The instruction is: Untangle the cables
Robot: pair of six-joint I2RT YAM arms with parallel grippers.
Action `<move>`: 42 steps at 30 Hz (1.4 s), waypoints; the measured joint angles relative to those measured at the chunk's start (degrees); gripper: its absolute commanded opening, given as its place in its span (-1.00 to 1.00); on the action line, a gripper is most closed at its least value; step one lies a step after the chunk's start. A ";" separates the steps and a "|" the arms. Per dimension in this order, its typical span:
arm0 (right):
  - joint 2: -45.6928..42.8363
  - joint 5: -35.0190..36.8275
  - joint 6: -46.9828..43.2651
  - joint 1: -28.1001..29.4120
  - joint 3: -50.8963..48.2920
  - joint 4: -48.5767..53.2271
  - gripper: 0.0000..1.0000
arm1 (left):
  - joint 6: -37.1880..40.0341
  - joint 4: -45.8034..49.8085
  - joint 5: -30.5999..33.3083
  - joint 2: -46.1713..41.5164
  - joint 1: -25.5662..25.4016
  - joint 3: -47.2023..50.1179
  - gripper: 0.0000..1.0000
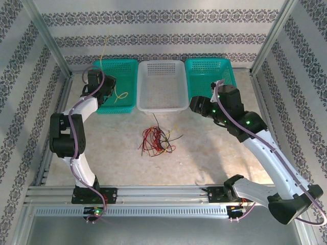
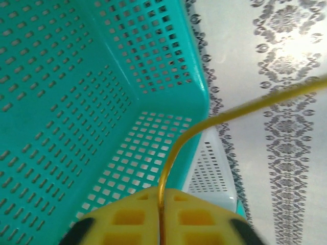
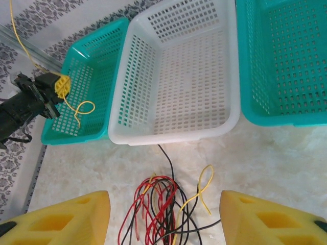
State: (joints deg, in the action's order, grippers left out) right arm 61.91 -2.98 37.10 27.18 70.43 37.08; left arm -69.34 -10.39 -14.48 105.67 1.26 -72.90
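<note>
Viewing from the top camera: three perforated baskets stand in a row at the far edge of the table (image 1: 214,153), touching side by side. They are the left teal basket (image 1: 127,64), the white basket (image 1: 162,62) and the right teal basket (image 1: 207,61). Any marking on them is too small to read. The wall behind is wallpaper (image 1: 153,18) with dark ornamental bands.

Task items:
- The cable bundle (image 1: 156,140) is a loose knot of red, black and yellow wires lying on the bare table. It sits just in front of the white basket and apart from it. In the right wrist view one black strand runs up from the knot towards the white basket's rim, and a short yellow strand loops at the knot's right side.
- The yellow cable (image 1: 120,96) is separate from the knot. Its lower end curls inside the left teal basket and its upper end stands up against the wallpaper.

Grippers:
- The left gripper (image 2: 161,196) is over the left teal basket. Its yellow pads are nearly together, with the yellow cable running into the narrow seam between them, so it appears pinched.
- The right gripper (image 3: 164,219) has its fingers spread wide with nothing between them. It is to the right of the cable bundle and pointed at the white basket.

Obstructions: the right arm's wrist covers the front corner of the right teal basket in the top view. A purple arm cable (image 1: 76,138) trails along the left arm.
</note>
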 measured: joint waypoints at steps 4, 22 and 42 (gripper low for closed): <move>1.11 -0.37 -0.02 0.09 0.00 0.00 0.18 | -0.09 -0.09 -0.35 0.46 0.00 0.00 0.45; 6.73 -0.90 0.02 3.56 1.20 -0.90 0.17 | 18.03 17.18 -0.44 -25.31 -1.49 6.45 0.42; 28.87 2.10 2.67 25.59 -0.22 0.00 0.03 | 31.41 29.07 -10.58 -49.31 -18.45 32.94 0.09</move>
State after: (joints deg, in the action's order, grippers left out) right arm 90.78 -0.89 39.77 52.77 70.22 37.08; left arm -37.93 18.68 -25.06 56.36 -17.19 -39.97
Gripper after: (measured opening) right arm 0.497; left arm 0.531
